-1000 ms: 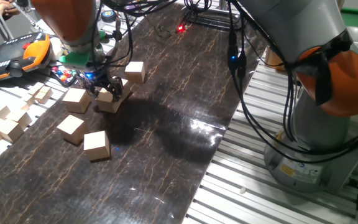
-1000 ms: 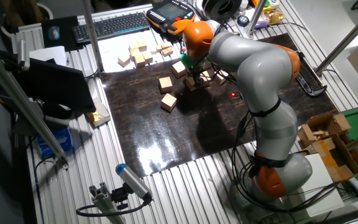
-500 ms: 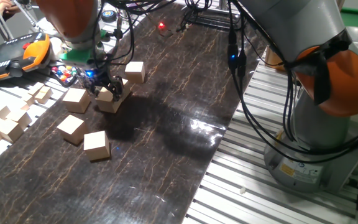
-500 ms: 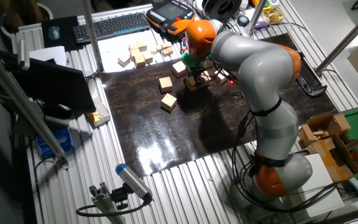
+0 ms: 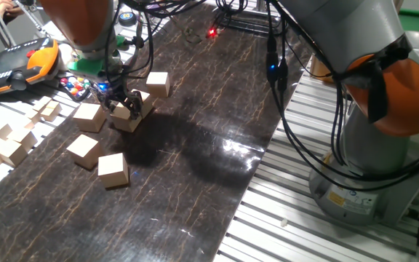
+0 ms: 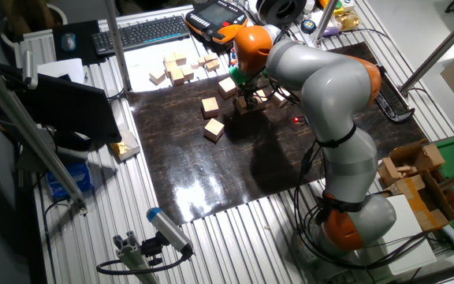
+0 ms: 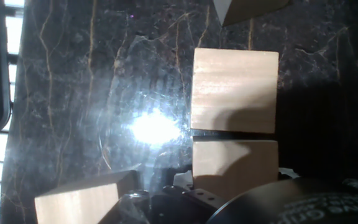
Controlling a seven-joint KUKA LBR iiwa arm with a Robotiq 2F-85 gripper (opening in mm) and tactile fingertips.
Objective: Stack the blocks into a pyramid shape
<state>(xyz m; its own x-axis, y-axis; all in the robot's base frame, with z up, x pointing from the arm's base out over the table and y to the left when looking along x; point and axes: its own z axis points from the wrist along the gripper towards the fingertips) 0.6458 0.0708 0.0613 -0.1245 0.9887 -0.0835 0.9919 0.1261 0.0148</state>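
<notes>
My gripper (image 5: 124,102) is low over the dark mat (image 5: 195,160), its fingers on either side of a tan wooden cube (image 5: 123,110) that sits against a second cube (image 5: 131,121). In the hand view the two cubes (image 7: 234,90) (image 7: 235,165) lie edge to edge. Other cubes lie apart on the mat: one behind (image 5: 158,84), one to the left (image 5: 89,116), and two nearer the front (image 5: 84,151) (image 5: 113,169). No tiered stack shows. The other fixed view shows the gripper (image 6: 247,99) at the mat's far side.
A loose pile of smaller pale wooden pieces (image 5: 9,142) lies off the mat's left edge. A tray of small multicoloured balls and an orange pendant (image 5: 20,62) sit behind it. The arm's base (image 5: 369,145) stands to the right, with hanging cables (image 5: 278,80).
</notes>
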